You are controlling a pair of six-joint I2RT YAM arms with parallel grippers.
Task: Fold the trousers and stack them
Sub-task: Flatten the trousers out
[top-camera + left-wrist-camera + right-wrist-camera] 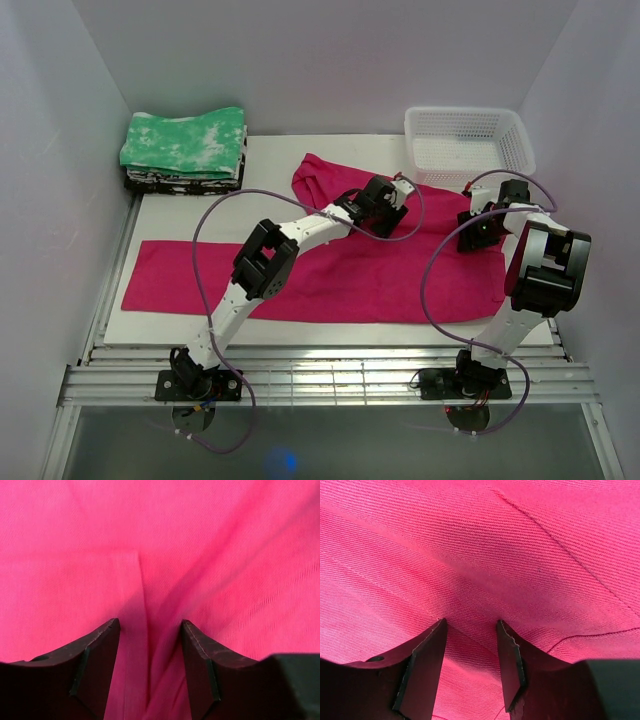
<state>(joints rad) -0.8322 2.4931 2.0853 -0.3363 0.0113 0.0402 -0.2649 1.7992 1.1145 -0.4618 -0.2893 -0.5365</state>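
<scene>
Trousers [330, 280] on table [280, 165], basket [468, 140] behind.

One overhead view, two wrist close-ups
The top camera looks down from behind the arms [265, 265]; wrist cameras peer past the left gripper [150, 627] and right gripper [470, 627], very close to the trousers [340, 285], which all three views share

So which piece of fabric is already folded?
The green-and-white mottled cloth in the far left corner; the magenta-pink fabric trousers lie mostly spread out.
</scene>
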